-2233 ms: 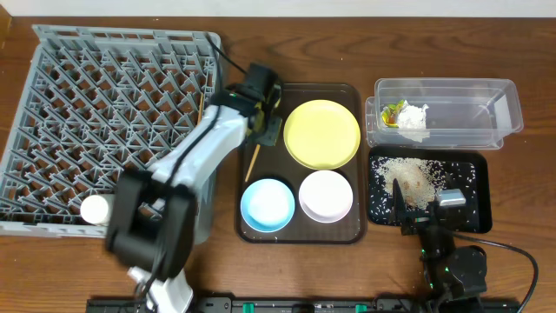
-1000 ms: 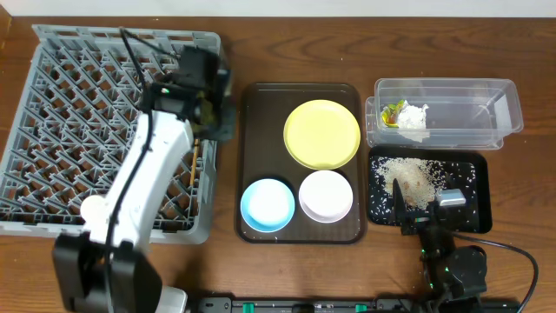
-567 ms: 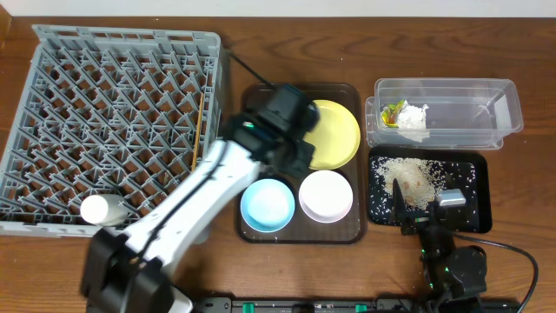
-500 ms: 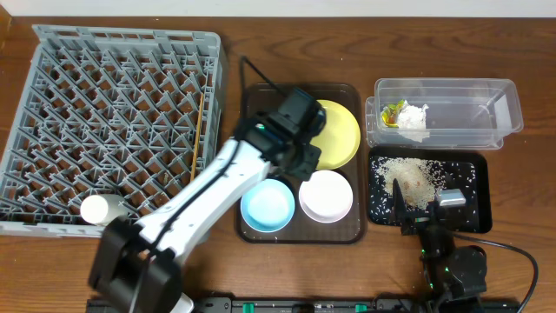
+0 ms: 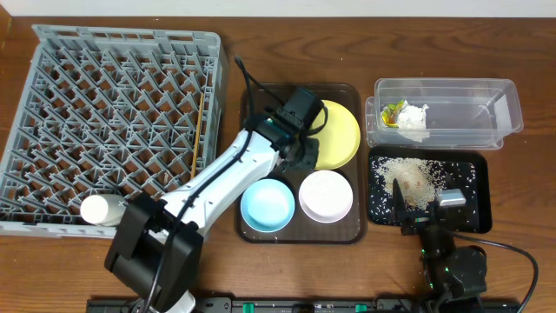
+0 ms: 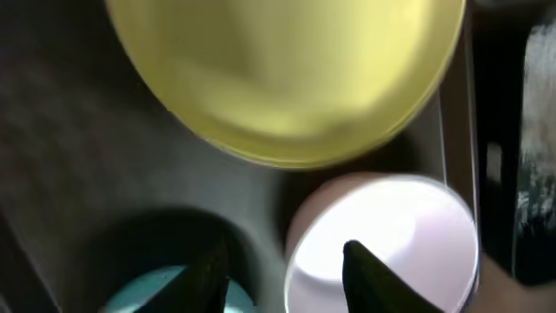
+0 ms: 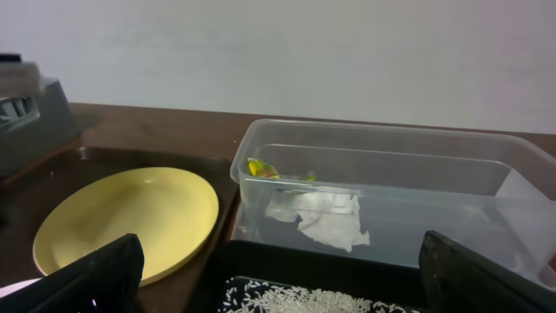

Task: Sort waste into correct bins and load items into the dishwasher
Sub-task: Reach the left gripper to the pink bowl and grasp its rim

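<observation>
The yellow plate, light blue bowl and white bowl sit on the dark brown serving tray. My left gripper hovers open and empty over the plate's left edge. In the left wrist view its gripper is above the gap between the plate, the white bowl and the blue bowl. Wooden chopsticks lie in the grey dish rack. My right gripper rests open over the black tray of rice.
The clear tub holds the white tissue and the green-and-orange wrapper, which also show in the right wrist view: tissue, wrapper. A white round object sits at the rack's front edge.
My left arm has swung right from the dish rack to the serving tray, leaving a chopstick in the rack. It now hovers empty by the yellow plate. The right arm has not moved.
</observation>
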Robot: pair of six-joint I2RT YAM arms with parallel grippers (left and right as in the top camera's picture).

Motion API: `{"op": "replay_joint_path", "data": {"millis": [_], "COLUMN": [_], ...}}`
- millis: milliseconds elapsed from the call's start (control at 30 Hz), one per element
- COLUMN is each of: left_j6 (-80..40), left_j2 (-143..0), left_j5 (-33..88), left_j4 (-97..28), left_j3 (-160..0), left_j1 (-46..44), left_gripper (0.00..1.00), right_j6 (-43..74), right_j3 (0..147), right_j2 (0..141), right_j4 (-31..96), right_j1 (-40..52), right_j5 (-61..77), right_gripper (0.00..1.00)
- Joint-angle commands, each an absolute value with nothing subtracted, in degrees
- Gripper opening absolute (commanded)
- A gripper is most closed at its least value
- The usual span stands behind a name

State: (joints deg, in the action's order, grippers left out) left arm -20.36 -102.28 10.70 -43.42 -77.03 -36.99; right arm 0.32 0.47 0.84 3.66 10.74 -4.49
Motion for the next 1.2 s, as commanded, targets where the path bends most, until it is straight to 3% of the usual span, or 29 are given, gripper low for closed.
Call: {"op": "replay_joint_path", "data": {"millis": [0, 533, 967, 1033, 1167], "left_j6": [-13.8, -9.8, -7.9, -7.3, -7.3], "left_j2": [-102.7, -103.0, -108.1, -109.8, -111.4], "left_j5": [13.9, 9.9, 18.7, 21.1, 24.8], "left_j4": [-46.2, -39.2, -33.0, -32.1, -30.7], "left_j3": [-76.7, -68.5, -66.6, -66.6, -66.6], "left_j1": [-38.2, -41.1, -41.1, -41.1, -40.6], "left_gripper": [0.44, 0.43, 0.44, 0.43, 0.24], "right_j6": [-0.3, -0.3, -0.3, -0.3, -0.3], "right_j3": [0.3, 0.3, 0.3, 0.3, 0.3], "right_j2": [0.6, 0.6, 0.6, 0.6, 0.6], "right_j4": [3.8, 3.8, 3.8, 3.8, 3.8], "right_j1": [10.1, 10.1, 10.1, 10.1, 10.1], "right_j5": [-4.4, -4.4, -4.4, -4.4, -4.4], "right_gripper": [0.99, 0.99, 0.99, 0.99, 0.99]}}
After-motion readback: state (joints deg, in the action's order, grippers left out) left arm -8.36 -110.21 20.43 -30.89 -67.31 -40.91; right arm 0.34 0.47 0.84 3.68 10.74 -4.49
